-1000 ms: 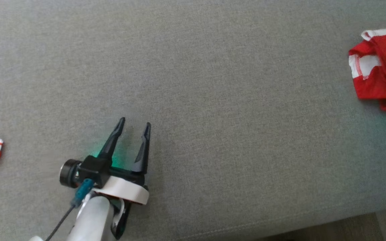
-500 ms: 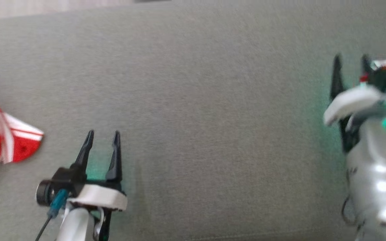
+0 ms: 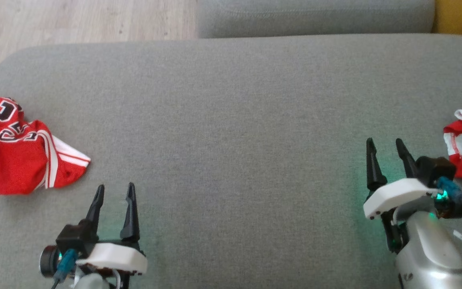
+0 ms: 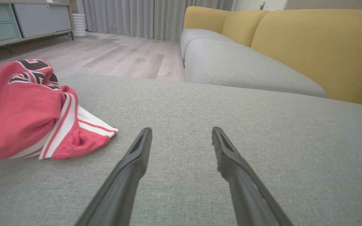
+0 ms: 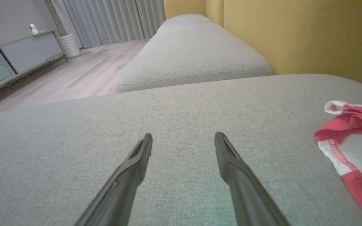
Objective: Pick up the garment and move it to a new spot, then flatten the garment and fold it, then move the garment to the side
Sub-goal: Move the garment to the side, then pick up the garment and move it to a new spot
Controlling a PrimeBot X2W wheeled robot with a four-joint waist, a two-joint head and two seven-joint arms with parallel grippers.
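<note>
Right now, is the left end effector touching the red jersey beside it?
Apart. The left wrist view shows bare grey cushion between the open left end effector and the red jersey; the head view agrees.

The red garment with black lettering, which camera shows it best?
The head view: the lettered garment lies nearly whole, seen from above, with its lettering and striped hem clear. The left wrist view shows it low and side-on, cut by the frame edge. The right wrist view faces a second red garment.
</note>
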